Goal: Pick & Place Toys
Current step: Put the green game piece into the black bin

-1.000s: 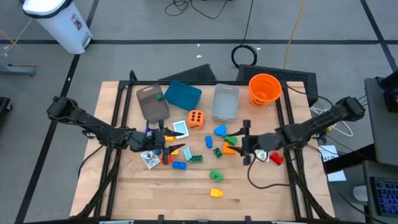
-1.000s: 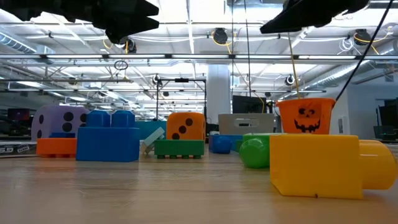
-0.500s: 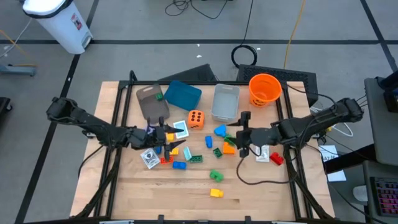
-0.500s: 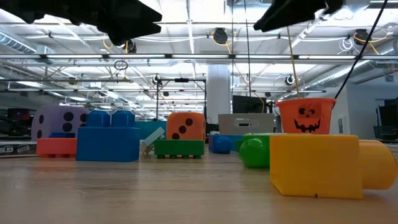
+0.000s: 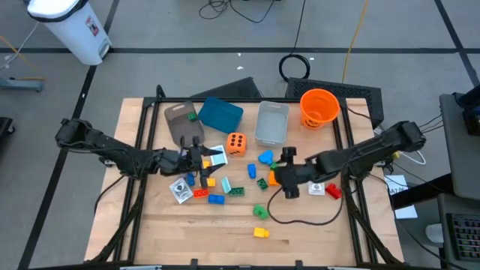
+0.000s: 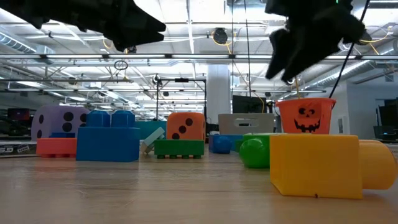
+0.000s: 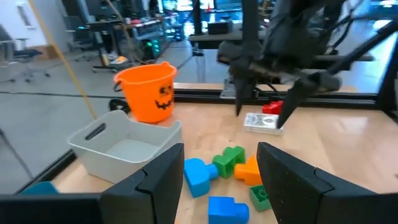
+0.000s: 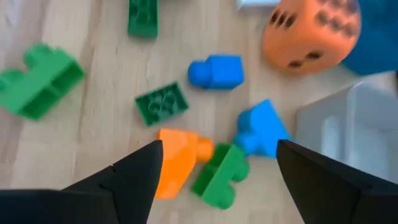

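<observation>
Toys (image 5: 259, 182) scattered, right tool (image 5: 283, 172) open above, pointing down

The left arm reaches in from the table's left edge toward the middle, low and nearly level; the left gripper (image 5: 201, 161) hangs above the tabletop, its fingers (image 7: 165, 180) parted with nothing between them; the right arm stretches in from the right edge, wrist tilted downward; the right gripper (image 5: 286, 172) hovers near the table's centre, its fingers (image 8: 134, 177) spread wide and empty.
</observation>
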